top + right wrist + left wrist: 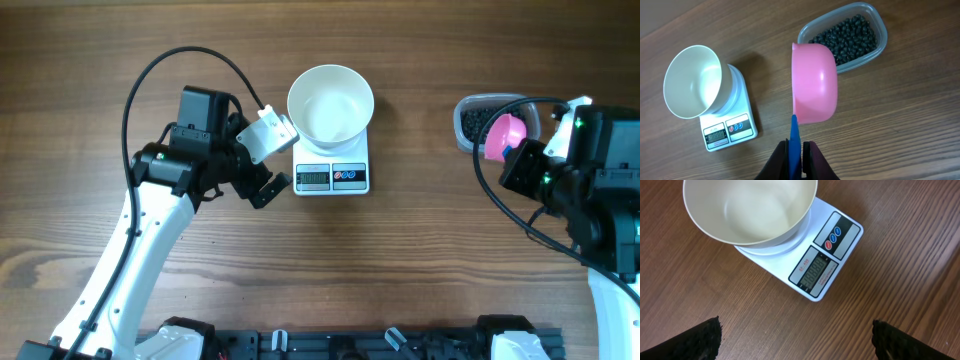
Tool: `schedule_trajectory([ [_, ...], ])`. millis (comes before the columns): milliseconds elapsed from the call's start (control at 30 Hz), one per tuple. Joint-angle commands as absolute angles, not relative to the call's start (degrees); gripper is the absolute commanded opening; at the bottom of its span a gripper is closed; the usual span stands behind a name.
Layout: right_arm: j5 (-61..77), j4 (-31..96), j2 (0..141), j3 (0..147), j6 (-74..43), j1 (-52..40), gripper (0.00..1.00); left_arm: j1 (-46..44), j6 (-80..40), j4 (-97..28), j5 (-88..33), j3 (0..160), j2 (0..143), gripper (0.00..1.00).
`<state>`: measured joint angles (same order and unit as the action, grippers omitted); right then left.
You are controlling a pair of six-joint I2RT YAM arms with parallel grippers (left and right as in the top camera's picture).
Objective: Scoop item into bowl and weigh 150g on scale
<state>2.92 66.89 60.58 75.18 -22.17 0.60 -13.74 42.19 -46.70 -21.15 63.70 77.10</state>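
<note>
Beans [845, 37] in clear tub [882, 30] lie just ahead-right of our right tool [795, 150], clamped on pink scoop [814, 82] handle; bowl [692, 80] ahead-left. Left tool [799, 339] gapes empty, farther off.

The scale [777, 262] is carrying a grey display [815, 273] that is showing faint segment digits, too pale to read surely. Small red print [803, 266] beside the display is appearing too tiny to read.
</note>
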Motion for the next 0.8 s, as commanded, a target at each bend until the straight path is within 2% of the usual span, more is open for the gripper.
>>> schedule_trajectory([
  [0,1.9,66.9,60.9,76.1,-21.2,0.8,0.04,-13.4,43.3,-46.5,-22.9,63.6,77.4,1.00],
  [233,1.9,66.9,60.9,76.1,-21.1,0.8,0.04,-13.3,43.7,-46.4,-22.9,63.6,77.4,1.00],
  [367,1.9,67.0,60.9,76.1,-21.0,0.8,0.04,-11.1,50.6,-46.8,-23.0,63.6,77.6,1.00],
  [600,1.9,67.0,60.9,76.1,-21.0,0.8,0.04,-3.8,55.9,-48.6,-34.8,63.6,77.6,1.00],
  [767,1.9,67.0,60.9,76.1,-21.0,0.8,0.04,-2.2,56.8,-49.4,-37.1,63.6,77.7,1.00],
])
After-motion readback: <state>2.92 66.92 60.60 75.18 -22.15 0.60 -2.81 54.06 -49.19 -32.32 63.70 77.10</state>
